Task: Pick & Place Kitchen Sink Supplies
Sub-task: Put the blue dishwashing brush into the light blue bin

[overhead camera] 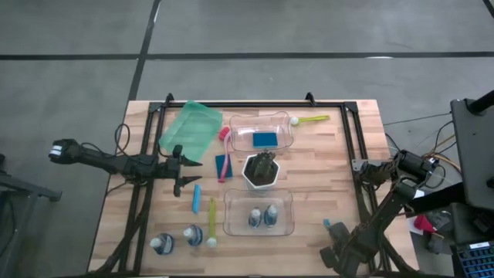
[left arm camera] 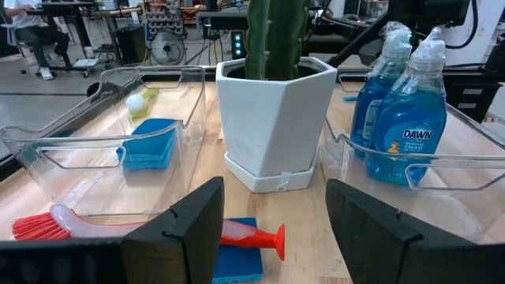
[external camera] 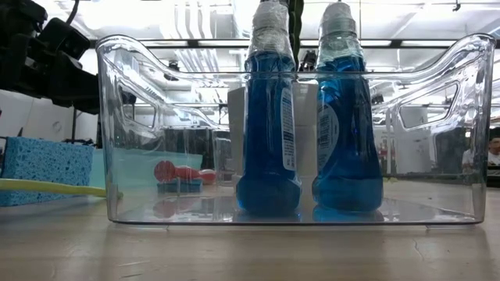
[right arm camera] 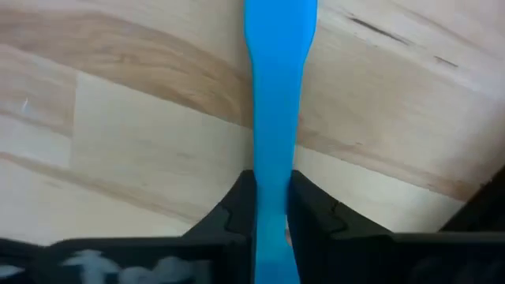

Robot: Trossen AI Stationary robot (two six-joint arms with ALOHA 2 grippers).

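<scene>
1. Brush point(right arm camera: 272, 118), the slim blue one, lies flat on the bare wood at the table point(overhead camera: 309, 239) edge, well apart from the pot point(overhead camera: 261, 171) on my right arm's side.
2. My right claw point(right arm camera: 270, 207) is clenched on its handle; the pads point(right arm camera: 237, 209) pinch it from both sides, with the rest of the handle running straight ahead of me.
3. My left claw point(left arm camera: 272, 229) hangs released, jaws wide, just beside the pot on the other side, above a red brush point(left arm camera: 237, 233) and a sponge point(left arm camera: 237, 264). It only waits.
4. The step in hand, as I judge it, is setting this brush down on the wood and letting go.
5. To do it well I would open my claw gently, keeping the handle level so the long free end does not swing or drag.
6. The grip looks close to one end, so the brush may pivot between my pads; a slow release should show that early.
7. Next to the pot stands a bin point(overhead camera: 258, 212) with two bottles point(overhead camera: 262, 217) in it; which bin this brush belongs in I cannot tell.
</scene>
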